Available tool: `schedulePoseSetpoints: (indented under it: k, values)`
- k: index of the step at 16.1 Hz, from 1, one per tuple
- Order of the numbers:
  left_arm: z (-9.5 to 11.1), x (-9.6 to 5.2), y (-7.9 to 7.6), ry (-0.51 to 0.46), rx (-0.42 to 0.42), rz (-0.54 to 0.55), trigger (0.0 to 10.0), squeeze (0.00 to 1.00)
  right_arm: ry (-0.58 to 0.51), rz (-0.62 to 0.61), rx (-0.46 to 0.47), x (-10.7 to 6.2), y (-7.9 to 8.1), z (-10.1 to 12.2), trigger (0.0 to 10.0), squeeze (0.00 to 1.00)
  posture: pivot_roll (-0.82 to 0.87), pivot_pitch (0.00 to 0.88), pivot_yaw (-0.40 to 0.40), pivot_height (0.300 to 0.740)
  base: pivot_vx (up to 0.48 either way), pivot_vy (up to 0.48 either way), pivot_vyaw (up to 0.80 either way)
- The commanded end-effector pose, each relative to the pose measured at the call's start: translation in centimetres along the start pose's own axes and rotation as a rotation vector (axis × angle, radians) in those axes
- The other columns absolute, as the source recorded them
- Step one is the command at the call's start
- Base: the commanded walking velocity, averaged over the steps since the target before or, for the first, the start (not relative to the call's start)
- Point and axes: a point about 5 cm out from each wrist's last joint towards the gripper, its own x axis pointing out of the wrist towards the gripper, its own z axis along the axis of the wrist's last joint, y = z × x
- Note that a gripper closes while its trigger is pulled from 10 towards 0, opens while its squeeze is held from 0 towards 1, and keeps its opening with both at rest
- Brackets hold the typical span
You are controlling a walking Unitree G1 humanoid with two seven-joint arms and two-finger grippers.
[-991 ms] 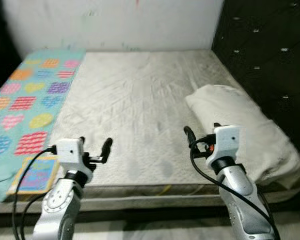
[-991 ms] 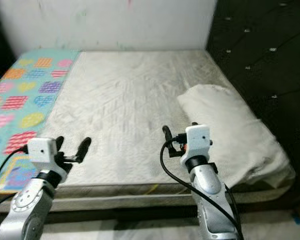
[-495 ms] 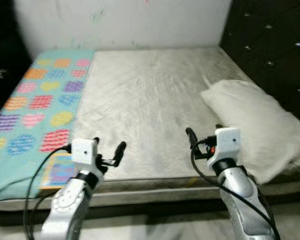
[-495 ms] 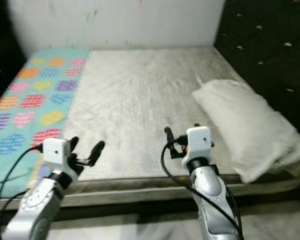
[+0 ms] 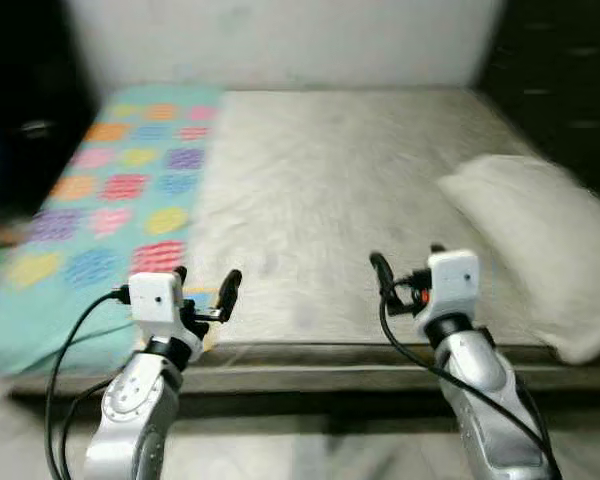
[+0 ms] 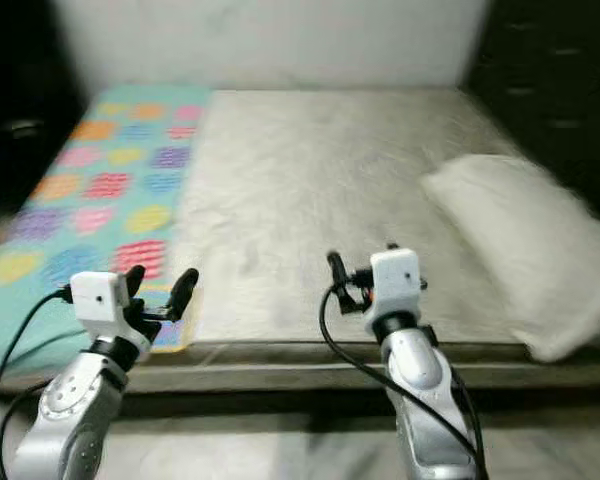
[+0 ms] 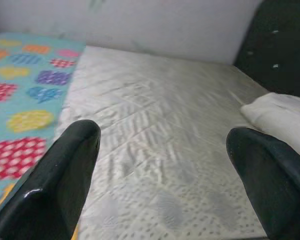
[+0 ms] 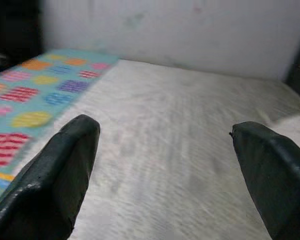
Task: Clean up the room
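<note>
The whole scene has slid rightward across the head views over the last second and is now blurred, so the robot is turning or stepping toward its left; the things on the bed have not moved. That suggests it is still looking for what to tidy, with no grasp begun.

The left gripper (image 5: 204, 291) hovers at the near edge of the mattress (image 5: 340, 190) with its fingers spread wide and nothing between them. The right gripper (image 5: 408, 272) is held likewise over the near edge, spread and empty.

The pillow (image 5: 540, 245) lies beyond and to the outer side of the right gripper, well apart from it, against the dark headboard (image 6: 555, 75). Its long axis runs from the near edge toward the far wall. The patterned blanket (image 5: 105, 200) lies ahead of the left gripper and to its outer side, running the same way.
</note>
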Motion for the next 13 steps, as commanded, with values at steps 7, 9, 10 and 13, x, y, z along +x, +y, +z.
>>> schedulePoseSetpoints:
  k: [7,9,10,13]
  values:
    - [0.16,0.4,-0.85,-0.015,-0.007,-0.043,10.0,0.0,0.01,-0.016,-0.013,-0.1,-0.59,-0.17,10.0,0.0,-0.18,0.065,0.026,0.74,0.306,0.0,0.0]
    - [0.13,0.43,-0.88,-0.016,-0.006,-0.046,10.0,0.0,0.009,-0.016,-0.013,0.04,-0.55,-0.17,10.0,0.0,-0.18,0.06,0.025,0.74,0.334,0.0,0.0]
    - [0.1,0.45,-0.9,-0.015,-0.01,-0.046,10.0,0.0,0.009,-0.015,-0.013,0.15,-0.55,-0.17,10.0,0.0,-0.18,0.059,0.024,0.74,0.349,0.0,0.0]
    - [-0.25,0.52,-0.79,0.01,-0.027,-0.02,10.0,0.0,0.009,-0.02,-0.013,0.19,-0.62,-0.21,10.0,0.0,-0.18,0.058,0.023,0.74,0.112,0.0,0.0]
